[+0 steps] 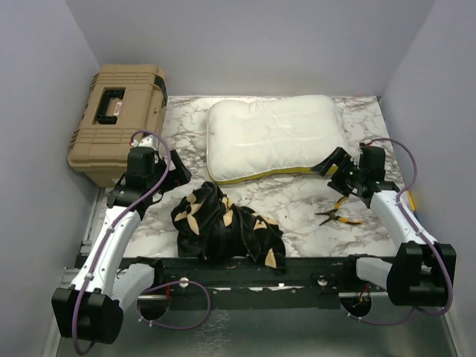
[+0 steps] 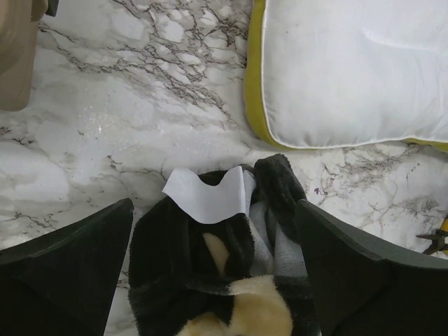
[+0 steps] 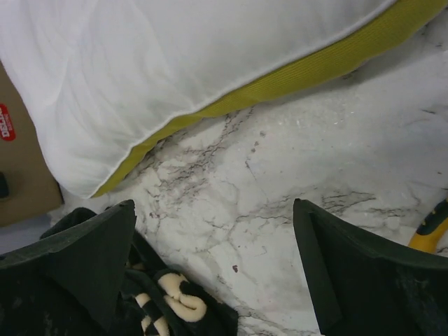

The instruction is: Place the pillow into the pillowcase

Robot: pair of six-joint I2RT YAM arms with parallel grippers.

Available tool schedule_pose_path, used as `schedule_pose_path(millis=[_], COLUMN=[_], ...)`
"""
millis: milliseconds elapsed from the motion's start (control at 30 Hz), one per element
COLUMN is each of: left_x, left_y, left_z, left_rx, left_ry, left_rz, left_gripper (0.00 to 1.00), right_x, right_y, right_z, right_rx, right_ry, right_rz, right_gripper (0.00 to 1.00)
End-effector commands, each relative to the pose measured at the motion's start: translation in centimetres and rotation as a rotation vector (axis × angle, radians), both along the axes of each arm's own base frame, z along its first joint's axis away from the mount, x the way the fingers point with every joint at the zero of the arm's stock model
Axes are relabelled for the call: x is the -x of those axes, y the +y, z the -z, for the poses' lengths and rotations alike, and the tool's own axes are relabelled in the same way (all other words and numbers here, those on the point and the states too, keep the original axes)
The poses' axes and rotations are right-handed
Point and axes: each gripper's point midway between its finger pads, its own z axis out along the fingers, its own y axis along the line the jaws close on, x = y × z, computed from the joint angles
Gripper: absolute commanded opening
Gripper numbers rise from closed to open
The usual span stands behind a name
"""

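Pillowcase (image 1: pixel 223 227), a crumpled black plush sack with tan flowers, lies at 5 o'clock from the nearer, open-jawed left gripper (image 1: pixel 178 172); the cream quilted pillow (image 1: pixel 271 137), long axis 9-to-3, sits at its 1 o'clock by the open right gripper (image 1: pixel 332 165).

Pillow (image 1: pixel 274 137) is lying upper centre on the tabletop (image 1: pixel 305 199). Pillowcase (image 1: pixel 223 227) is sitting below it, lower centre. Toolbox (image 1: pixel 119 119) is standing upper left. Pliers (image 1: pixel 338 217) are lying right of the pillowcase.

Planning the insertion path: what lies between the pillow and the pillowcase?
Only bare marble table separates pillow and pillowcase, shown in the left wrist view.
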Motion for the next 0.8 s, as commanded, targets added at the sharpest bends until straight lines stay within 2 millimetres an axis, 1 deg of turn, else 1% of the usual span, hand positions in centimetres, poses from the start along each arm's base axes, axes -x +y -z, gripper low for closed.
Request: schedule_pose_path(millis=[0, 100, 167, 267, 367, 400, 433, 500, 567, 633, 700, 733, 767], left_x=[-0.7, -1.0, -1.3, -1.7, -1.9, -2.0, -2.0, -2.0, -2.0, -2.0, -1.8, -1.7, -1.6], left_y=[-0.6, -1.2, -1.4, -1.0, -0.4, -0.4, -0.3, -0.4, -0.9, -1.3, -1.8, -2.1, -2.3], left_z=[-1.7, -2.0, -2.7, -4.5, -6.4, -7.0, -7.4, -7.9, -8.0, -8.0, -7.9, -7.9, -8.0], left_rx=[0.01, 0.04, 0.055, 0.059, 0.053, 0.053, 0.055, 0.065, 0.084, 0.1, 0.105, 0.105, 0.106], left_ry=[-0.029, -0.028, -0.036, -0.083, -0.149, -0.168, -0.182, -0.193, -0.187, -0.179, -0.176, -0.177, -0.179], left_rz=[0.032, 0.051, 0.046, 0.013, -0.017, -0.021, -0.025, -0.023, -0.008, 0.008, 0.043, 0.069, 0.091], left_gripper=[0.99, 0.99, 0.99, 0.99, 0.99, 0.99, 0.99, 0.99, 0.99, 0.99, 0.99, 0.99, 0.99], right_x=[0.6, 2.1, 3.6, 6.5, 9.7, 10.5, 11.8, 13.1, 13.7, 13.8, 12.9, 12.4, 11.7], right_y=[3.2, 7.1, 10.0, 14.7, 19.0, 20.2, 21.7, 23.8, 25.6, 27.0, 27.6, 27.5, 27.2], right_z=[-1.7, -1.9, -2.0, -2.4, -2.9, -2.9, -3.0, -2.9, -2.3, -1.1, 0.4, 1.0, 1.2], right_rx=[-0.033, -0.017, -0.017, -0.008, 0.007, 0.011, 0.009, 0.015, 0.03, 0.054, 0.113, 0.146, 0.183], right_ry=[-0.009, 0.002, 0.005, 0.004, -0.006, -0.01, -0.015, -0.018, -0.011, 0.009, 0.046, 0.067, 0.078], right_rz=[-0.122, -0.269, -0.391, -0.602, -0.806, -0.862, -0.93, -1.011, -1.058, -1.08, -1.04, -1.016, -0.985], right_gripper=[1.0, 1.0, 1.0, 1.0, 1.0, 1.0, 1.0, 1.0, 0.98, 0.9, 0.81, 0.75, 0.73])
